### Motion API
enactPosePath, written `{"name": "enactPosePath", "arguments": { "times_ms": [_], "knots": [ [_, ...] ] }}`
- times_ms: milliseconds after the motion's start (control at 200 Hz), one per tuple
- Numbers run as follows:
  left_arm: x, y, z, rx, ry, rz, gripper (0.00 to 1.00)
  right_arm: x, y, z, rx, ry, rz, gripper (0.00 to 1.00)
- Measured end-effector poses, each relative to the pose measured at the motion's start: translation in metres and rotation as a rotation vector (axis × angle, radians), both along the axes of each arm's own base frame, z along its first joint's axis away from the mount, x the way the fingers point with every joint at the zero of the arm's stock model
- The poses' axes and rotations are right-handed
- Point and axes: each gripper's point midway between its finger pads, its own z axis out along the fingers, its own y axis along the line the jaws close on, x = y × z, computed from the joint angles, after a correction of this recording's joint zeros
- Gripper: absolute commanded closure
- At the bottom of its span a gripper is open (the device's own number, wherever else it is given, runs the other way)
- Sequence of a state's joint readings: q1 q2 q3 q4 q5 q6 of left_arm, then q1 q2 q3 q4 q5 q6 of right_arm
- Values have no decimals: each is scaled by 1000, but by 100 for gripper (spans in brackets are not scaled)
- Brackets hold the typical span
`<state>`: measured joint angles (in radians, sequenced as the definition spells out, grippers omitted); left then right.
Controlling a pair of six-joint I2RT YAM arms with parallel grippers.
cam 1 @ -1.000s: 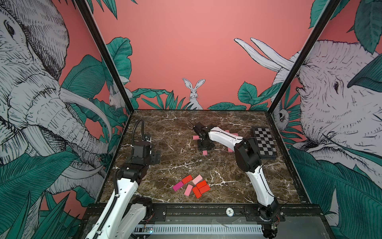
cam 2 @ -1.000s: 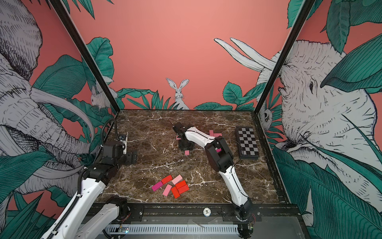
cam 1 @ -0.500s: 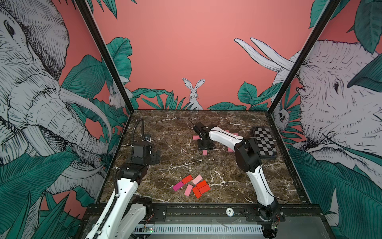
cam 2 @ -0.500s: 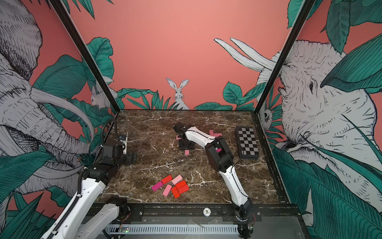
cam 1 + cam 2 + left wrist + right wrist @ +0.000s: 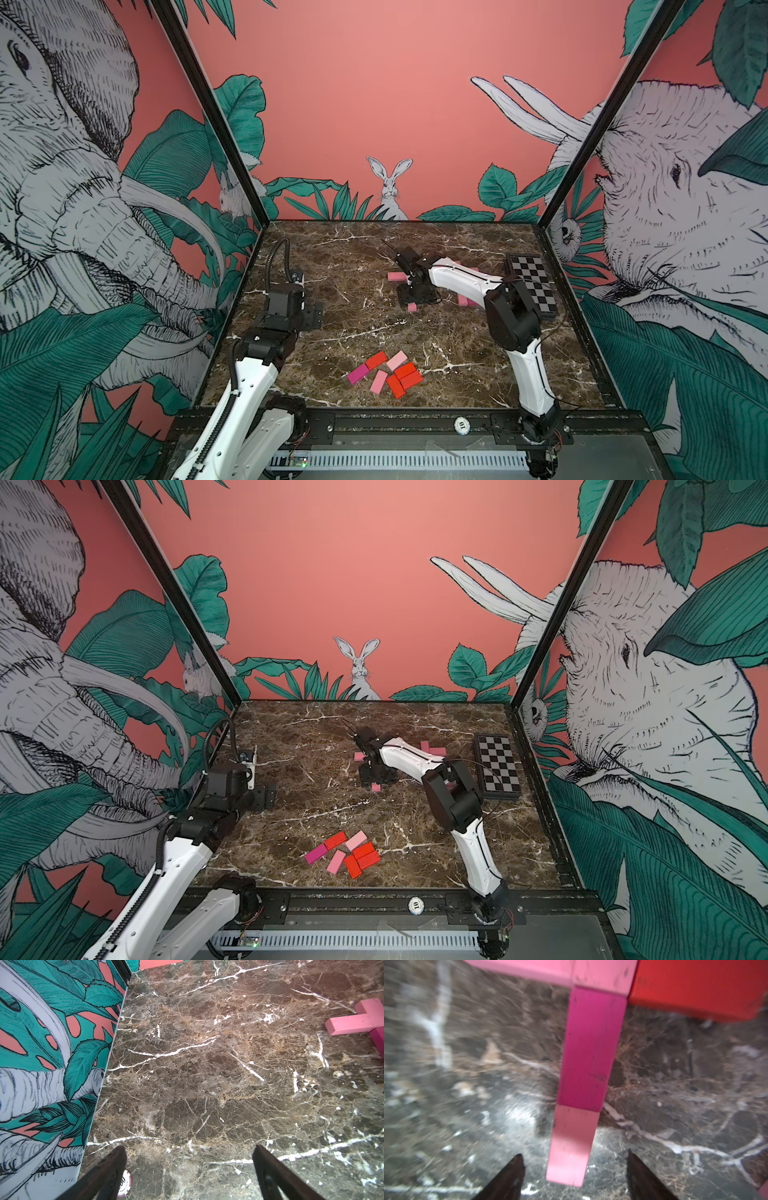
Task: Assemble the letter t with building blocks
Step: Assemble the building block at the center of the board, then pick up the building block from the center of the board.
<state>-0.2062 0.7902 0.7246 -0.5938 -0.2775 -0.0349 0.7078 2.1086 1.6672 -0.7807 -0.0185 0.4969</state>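
Both top views: the right gripper [image 5: 413, 300] is down at mid-table, on the near end of the T shape [image 5: 397, 276]. The end of the light pink block [image 5: 412, 307] pokes out just below it, and the arm hides most of the rest. The left gripper [image 5: 312, 321] is over the left side of the table [image 5: 332, 249], well apart from every block. The loose pile [image 5: 347, 854] of red, pink and magenta blocks lies near the front edge, apart from both grippers. The checkered board [image 5: 532, 282] is by the right wall. Left arm, pile and T look the same as a second ago; the right arm has shifted slightly.

Left wrist: fingers [image 5: 110, 1169] wide apart, only bare marble between them. The T's pink blocks are far off at the frame edge. A poker chip [image 5: 124, 1183] sits just beside one finger.

Right wrist, blurry: fingers [image 5: 512, 1174] spread either side of the light pink block, a gap on each side, not touching, gripping nothing. That block butts end-on against the magenta block [image 5: 589, 1049], which meets a pink crossbar, with the red block [image 5: 695, 987] alongside.
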Motion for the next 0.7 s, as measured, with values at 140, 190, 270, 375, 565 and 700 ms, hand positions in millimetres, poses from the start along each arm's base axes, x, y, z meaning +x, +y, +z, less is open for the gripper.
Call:
{"name": "enactPosePath", "arguments": {
  "times_ms": [140,190,270,375,565,700],
  "knots": [
    [0,0,-2,1,7,0,3,-11,-1,50,59,-118,84,21],
    [1,0,-2,2,8,0,3,-16,1,66,83,-156,119,23],
    [1,0,-2,2,8,0,3,-29,1,79,110,-185,185,26],
    [1,0,-2,2,8,0,3,-59,-2,72,124,-156,304,27],
    [0,0,-2,2,9,1,3,-132,-12,35,131,-51,579,31],
    [-1,0,-3,2,14,3,3,-149,-10,41,164,-43,680,40]
  ]
}}
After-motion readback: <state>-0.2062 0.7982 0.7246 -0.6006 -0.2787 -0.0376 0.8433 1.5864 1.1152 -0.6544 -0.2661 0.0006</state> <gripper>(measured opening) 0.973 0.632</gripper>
